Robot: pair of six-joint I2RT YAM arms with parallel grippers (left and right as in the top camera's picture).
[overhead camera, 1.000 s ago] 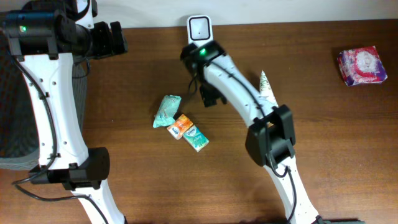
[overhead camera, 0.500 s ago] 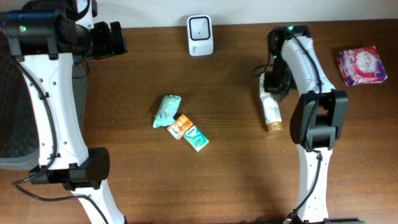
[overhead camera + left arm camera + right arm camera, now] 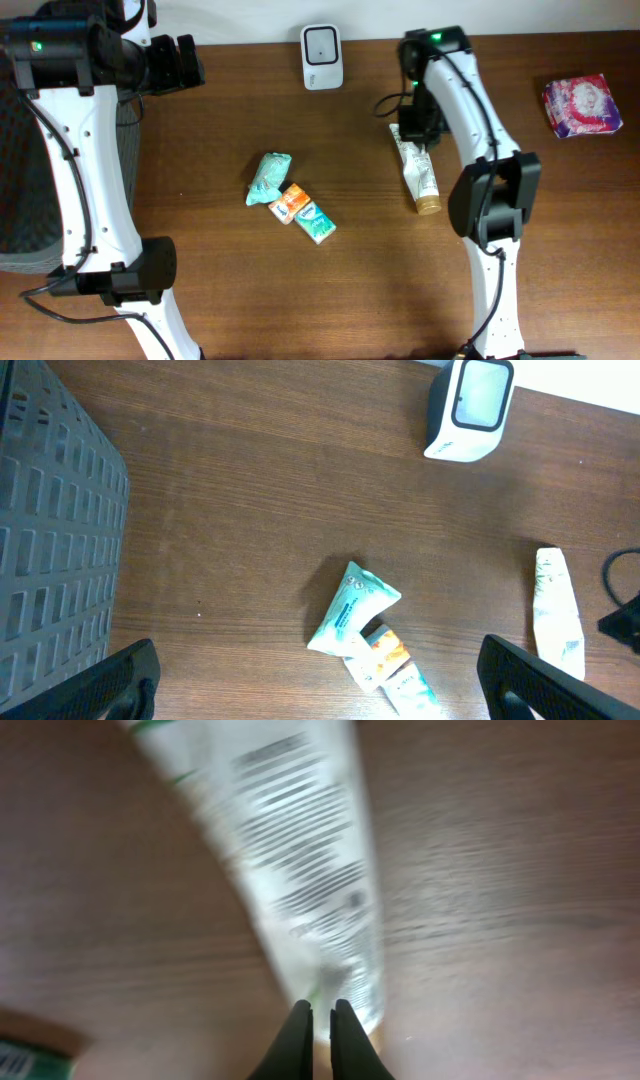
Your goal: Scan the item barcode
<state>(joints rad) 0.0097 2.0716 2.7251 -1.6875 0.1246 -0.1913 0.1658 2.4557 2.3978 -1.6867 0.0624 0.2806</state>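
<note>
The item in play is a white tube point(image 3: 420, 175) with a gold cap, lying slantwise on the table right of centre. My right gripper point(image 3: 412, 130) sits at its upper flat end. In the blurred right wrist view the fingers point(image 3: 322, 1010) stand pressed almost together on the tube's point(image 3: 300, 870) end. The white barcode scanner point(image 3: 322, 57) stands at the table's back edge, left of the tube. My left gripper point(image 3: 185, 62) hangs high at the back left, open and empty, with its fingers point(image 3: 320, 682) at the frame's lower corners. It looks down on the scanner point(image 3: 468, 410) and the tube point(image 3: 558, 615).
A teal pouch point(image 3: 268, 177), an orange packet point(image 3: 290, 203) and a teal packet point(image 3: 316, 223) lie clustered at the table's middle. A pink wrapped pack point(image 3: 580, 105) sits at the far right. A dark mesh basket point(image 3: 20, 180) stands off the left edge.
One second ago my right gripper was open by the scanner. It swung right, shut at the tube, and has now shifted left with the tube following and turning. The left arm stayed still.
</note>
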